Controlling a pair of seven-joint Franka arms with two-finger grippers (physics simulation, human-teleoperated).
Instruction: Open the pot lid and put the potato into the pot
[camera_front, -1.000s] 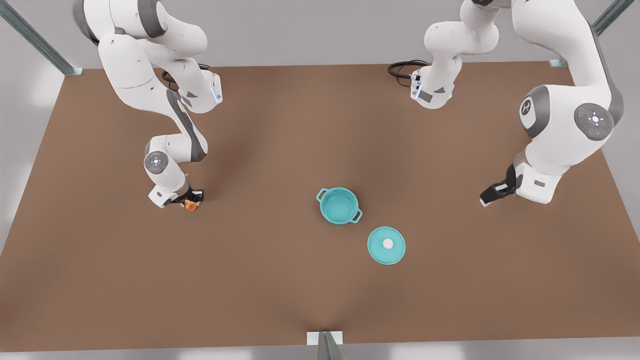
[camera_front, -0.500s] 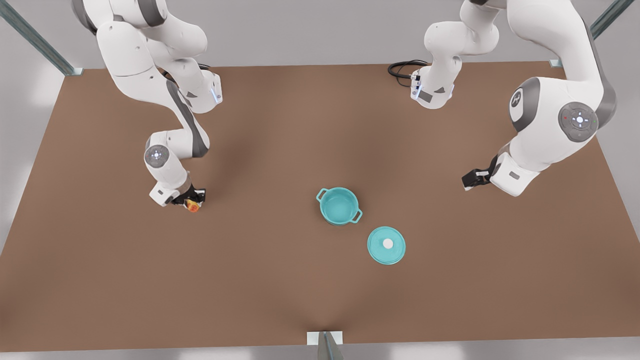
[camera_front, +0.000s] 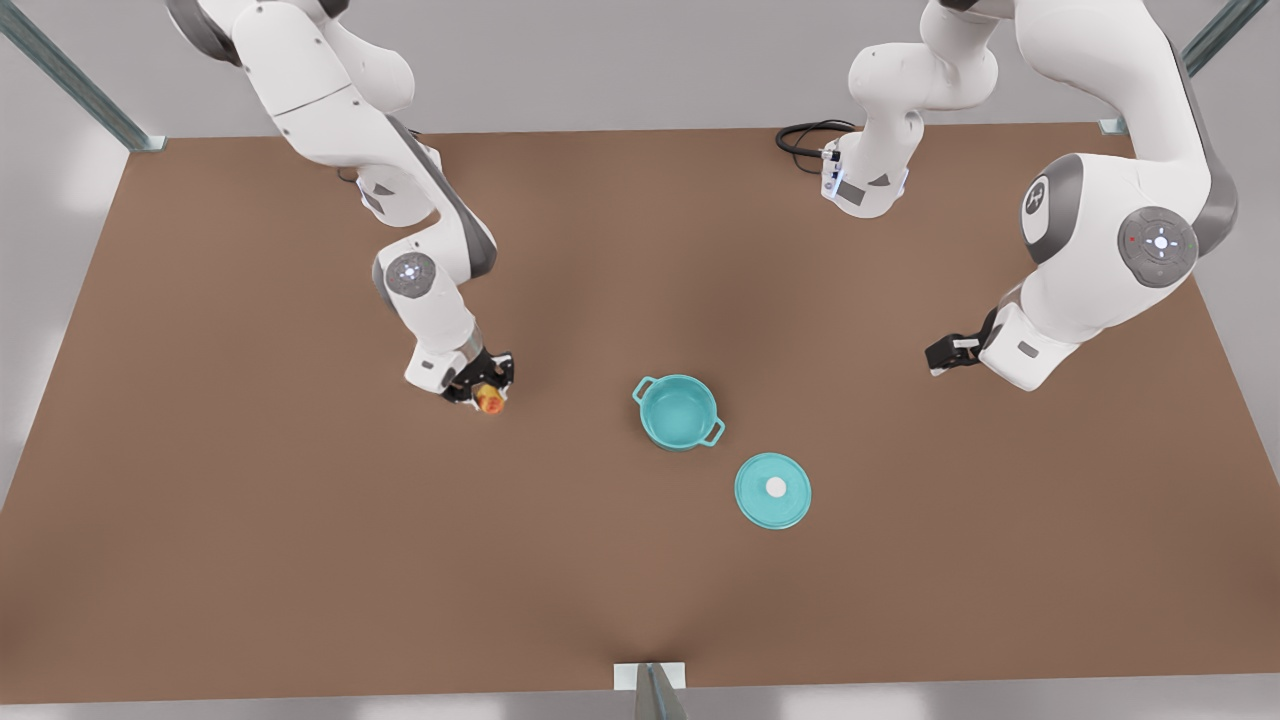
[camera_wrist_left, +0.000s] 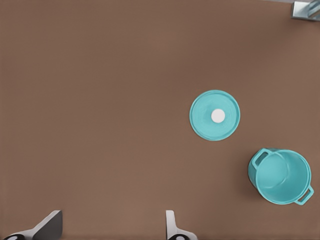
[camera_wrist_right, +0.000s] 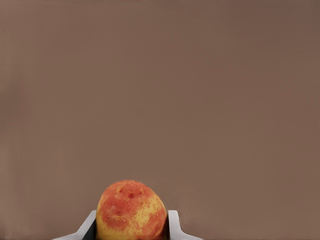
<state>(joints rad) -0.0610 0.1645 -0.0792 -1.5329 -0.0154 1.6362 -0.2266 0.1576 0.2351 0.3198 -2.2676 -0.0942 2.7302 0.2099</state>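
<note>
Just changed: the right gripper (camera_front: 487, 393), on the front view's left, has carried the potato (camera_front: 489, 400) across the table (camera_front: 250, 520) toward the pot (camera_front: 678, 411); a second ago it was much farther out to that side.
What that means: the pick looks done and this is the carry; I'd judge the drop into the pot comes next, with open table between them yet to cross.
Right gripper: its fingers (camera_wrist_right: 173, 222) are closed against both sides of the potato, which sits snug between them.
Left gripper: (camera_front: 945, 352) on the front view's right, it waits away from the middle; in the left wrist view its fingers (camera_wrist_left: 171, 225) stand wide apart with nothing between them.
Lid: (camera_front: 772, 490) already off, lying flat on the table just beside the pot, apart from it.
Pot: upright and open, nothing inside it.
Shapes and surfaces: potato is a roundish lump, yellow blotched with orange-red, slightly speckled; pot and lid are smooth teal, the pot with two loop handles, the lid a flat disc with a small white knob; table is plain matte brown.
</note>
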